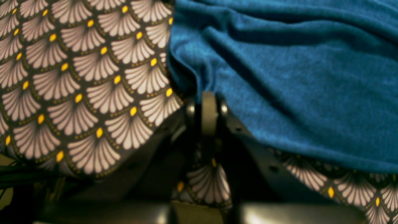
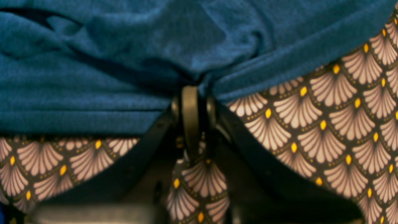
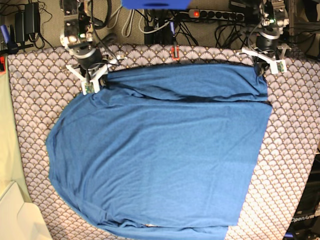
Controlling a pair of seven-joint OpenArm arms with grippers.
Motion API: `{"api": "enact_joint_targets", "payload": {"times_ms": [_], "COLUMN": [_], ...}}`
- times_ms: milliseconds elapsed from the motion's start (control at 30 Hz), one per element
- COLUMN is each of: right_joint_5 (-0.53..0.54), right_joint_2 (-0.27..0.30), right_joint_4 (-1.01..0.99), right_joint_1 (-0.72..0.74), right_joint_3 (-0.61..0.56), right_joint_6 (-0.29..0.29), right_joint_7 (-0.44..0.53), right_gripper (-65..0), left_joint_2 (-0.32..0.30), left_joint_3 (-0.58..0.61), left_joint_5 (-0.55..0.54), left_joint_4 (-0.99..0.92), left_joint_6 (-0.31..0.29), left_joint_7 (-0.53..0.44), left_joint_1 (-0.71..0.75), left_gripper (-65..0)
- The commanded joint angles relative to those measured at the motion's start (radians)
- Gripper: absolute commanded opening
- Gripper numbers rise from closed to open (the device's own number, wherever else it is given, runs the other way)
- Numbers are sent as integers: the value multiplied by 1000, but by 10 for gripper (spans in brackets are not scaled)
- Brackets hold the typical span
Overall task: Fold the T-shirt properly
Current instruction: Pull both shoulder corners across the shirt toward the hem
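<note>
The T-shirt (image 3: 160,150) lies spread across most of the surface, over the scallop-patterned tablecloth (image 3: 35,90), with a strip along its 12 o'clock edge already doubled over itself. Both arms sit at that far edge. The right end effector (image 2: 190,93) at about 11 o'clock has its jaws pinched together on a bunched bit of blue fabric; the left end effector (image 1: 209,99) at about 1 o'clock is likewise closed on the shirt's corner edge. This looks like the grasp before a fold. Next, I'd guess both corners need lifting together and carrying toward 6 o'clock, evenly, so the cloth doesn't skew or slip free.
</note>
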Motion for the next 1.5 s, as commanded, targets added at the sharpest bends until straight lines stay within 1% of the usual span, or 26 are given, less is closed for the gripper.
{"api": "enact_joint_targets", "payload": {"times_ms": [0,233,400,500,667,733,900,967,1167,1467], "right_joint_5": [-1,-1,-1,-1,-1,-1,-1,-1,-1,-1], "right_joint_2": [0,0,0,0,0,0,0,0,0,0], "right_joint_4": [19,123,166,178,178,178,178,178,177,168], "right_joint_1": [-15,-35,-35,-27,-7,-7,19,23,53,122], "right_joint_3": [-1,-1,-1,-1,-1,-1,-2,-2,-4,-5], "right_joint_6": [5,5,5,5,5,5,5,5,5,5], "right_joint_7": [-30,-30,-30,-30,-30,-30,-30,-30,-32,-32], "right_gripper": [-650,-650,-650,-650,-650,-650,-650,-650,-650,-650], "left_joint_2": [-1,-9,-11,-12,-9,-11,-8,-6,-11,-12], "left_joint_3": [-1,-11,-12,-17,-81,-101,-150,-152,-144,-144], "left_joint_5": [3,3,3,3,3,3,3,3,3,6], "left_joint_4": [18,142,165,162,156,158,164,164,165,161], "left_joint_6": [-5,-2,-1,-1,-1,-1,-10,-10,-5,-2], "left_joint_7": [40,41,41,41,43,73,224,250,254,256], "left_joint_1": [10,10,7,-19,-70,-87,-163,-180,-193,-257], "left_gripper": [-646,-646,-646,-646,-646,-646,-646,-646,-646,-646]}}
